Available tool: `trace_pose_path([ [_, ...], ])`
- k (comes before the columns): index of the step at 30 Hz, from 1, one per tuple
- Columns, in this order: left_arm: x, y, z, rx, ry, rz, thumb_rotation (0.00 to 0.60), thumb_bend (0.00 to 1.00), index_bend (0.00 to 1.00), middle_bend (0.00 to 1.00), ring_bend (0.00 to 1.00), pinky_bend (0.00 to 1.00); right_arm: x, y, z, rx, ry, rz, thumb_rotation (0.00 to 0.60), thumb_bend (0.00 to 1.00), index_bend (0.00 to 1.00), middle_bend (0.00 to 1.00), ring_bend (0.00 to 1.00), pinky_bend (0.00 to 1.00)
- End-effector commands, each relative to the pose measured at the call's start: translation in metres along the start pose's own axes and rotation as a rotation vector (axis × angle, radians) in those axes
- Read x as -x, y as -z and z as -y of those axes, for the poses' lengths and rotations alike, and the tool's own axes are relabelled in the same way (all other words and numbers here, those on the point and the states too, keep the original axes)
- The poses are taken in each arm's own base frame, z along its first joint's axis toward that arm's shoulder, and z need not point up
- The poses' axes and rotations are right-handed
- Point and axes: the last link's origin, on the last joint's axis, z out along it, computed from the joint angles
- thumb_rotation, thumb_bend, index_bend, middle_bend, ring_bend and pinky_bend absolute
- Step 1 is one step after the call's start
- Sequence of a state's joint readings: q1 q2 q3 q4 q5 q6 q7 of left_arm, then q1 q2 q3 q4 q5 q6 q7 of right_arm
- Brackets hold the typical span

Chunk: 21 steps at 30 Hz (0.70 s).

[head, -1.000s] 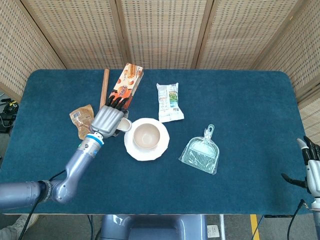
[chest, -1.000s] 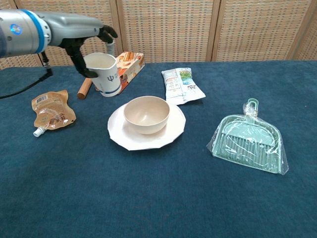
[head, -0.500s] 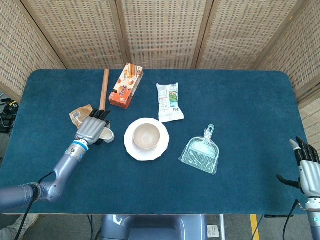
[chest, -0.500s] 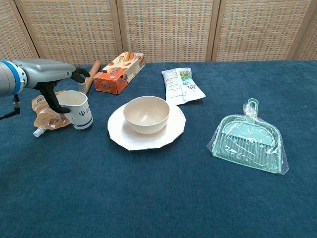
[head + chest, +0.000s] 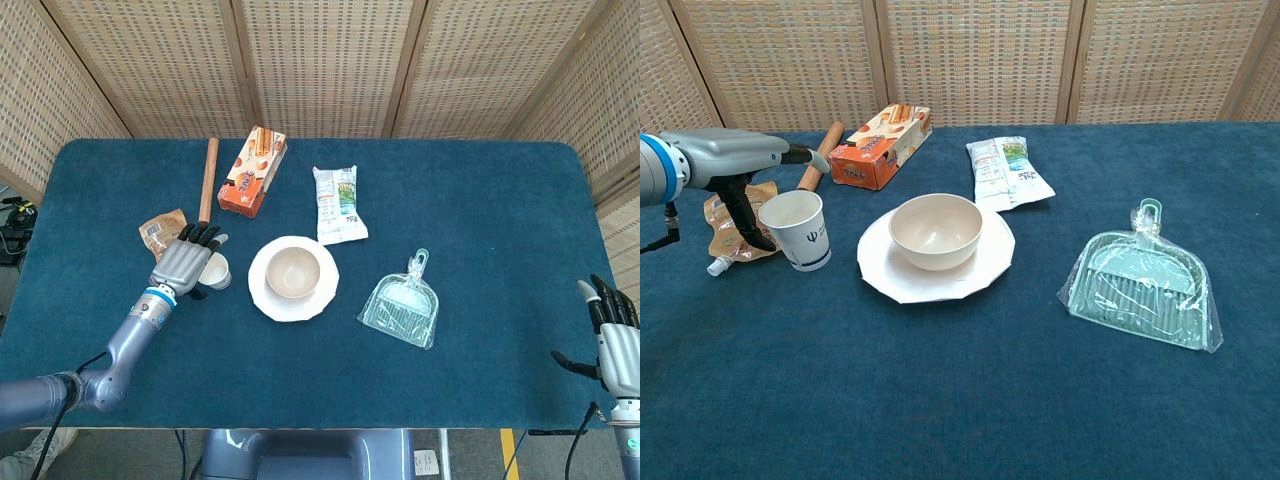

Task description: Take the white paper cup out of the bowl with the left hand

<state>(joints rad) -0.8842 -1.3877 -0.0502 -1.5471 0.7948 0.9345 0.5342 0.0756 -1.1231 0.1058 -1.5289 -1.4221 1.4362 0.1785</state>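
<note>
Since before: fingers let go, cup set down | white paper cup (image 5: 800,229) upright on tabletop (image 5: 960,400), left of bowl (image 5: 936,230) | left hand (image 5: 187,262) spread wide, just left of cup, nearest | right hand (image 5: 612,335) open, far off

White paper cup (image 5: 798,229) with a dark blue logo, upright and empty, standing on the blue cloth just left of the plate, outside the bowl. Beige bowl (image 5: 936,230), round, upright, empty, seated at the centre of a white plate, right of the cup.
</note>
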Motion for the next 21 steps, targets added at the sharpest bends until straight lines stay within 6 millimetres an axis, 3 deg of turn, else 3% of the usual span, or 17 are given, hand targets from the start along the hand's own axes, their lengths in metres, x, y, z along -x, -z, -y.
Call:
trace_pose_path([
  [1,-0.013,0.012,0.008,-0.021,0.034,-0.043,0.6,0.02,0.0,0.0,0.0,0.0,-0.001,0.001,0.001,-0.006,-0.001,-0.003,0.6,0.13,0.0,0.0,0.0,0.0],
  [4,-0.03,0.039,0.016,-0.054,0.097,-0.119,0.6,0.02,0.0,0.0,0.0,0.0,-0.003,0.002,0.003,-0.019,-0.003,-0.014,0.6,0.13,0.0,0.0,0.0,0.0],
  [8,-0.033,0.076,0.032,-0.099,0.123,-0.228,0.6,0.03,0.0,0.0,0.0,0.0,-0.004,0.004,0.004,-0.021,0.011,-0.019,0.6,0.13,0.0,0.0,0.0,0.0],
  [10,-0.013,0.115,0.054,-0.198,0.069,-0.282,0.6,0.03,0.0,0.0,0.0,0.0,-0.002,0.004,0.005,-0.018,0.051,-0.021,0.6,0.13,0.0,0.0,0.0,0.0],
  [21,0.051,0.19,0.073,-0.296,0.115,-0.339,0.6,0.04,0.0,0.0,0.0,0.0,0.007,0.004,0.011,-0.025,0.067,0.004,0.6,0.13,0.0,0.0,0.0,0.0],
])
